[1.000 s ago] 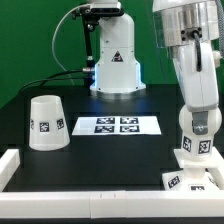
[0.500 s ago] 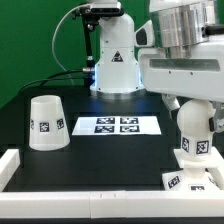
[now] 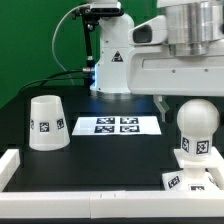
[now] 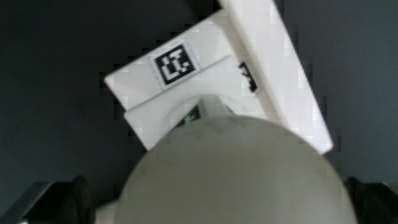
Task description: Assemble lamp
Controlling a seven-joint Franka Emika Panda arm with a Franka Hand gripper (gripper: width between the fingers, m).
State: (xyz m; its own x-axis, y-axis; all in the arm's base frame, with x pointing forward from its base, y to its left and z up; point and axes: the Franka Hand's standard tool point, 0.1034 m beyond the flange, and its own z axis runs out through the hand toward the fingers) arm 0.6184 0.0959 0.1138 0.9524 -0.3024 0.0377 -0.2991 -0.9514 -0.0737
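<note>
Bulb [image 3: 197, 117] sits on base [image 3: 197, 160], gripper [image 4: 206, 197] wide and empty above it, so next step looks like gripping bulb again to turn it further into base.

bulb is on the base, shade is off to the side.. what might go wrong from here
1. The arm hangs close above the bulb. Whether the bulb is fully seated in the base cannot be told, so a sideways swing might knock it loose.
2. The shade stands far off at the exterior view's left. Brought over off-centre, it could bump the bulb or catch on it instead of settling.
</note>
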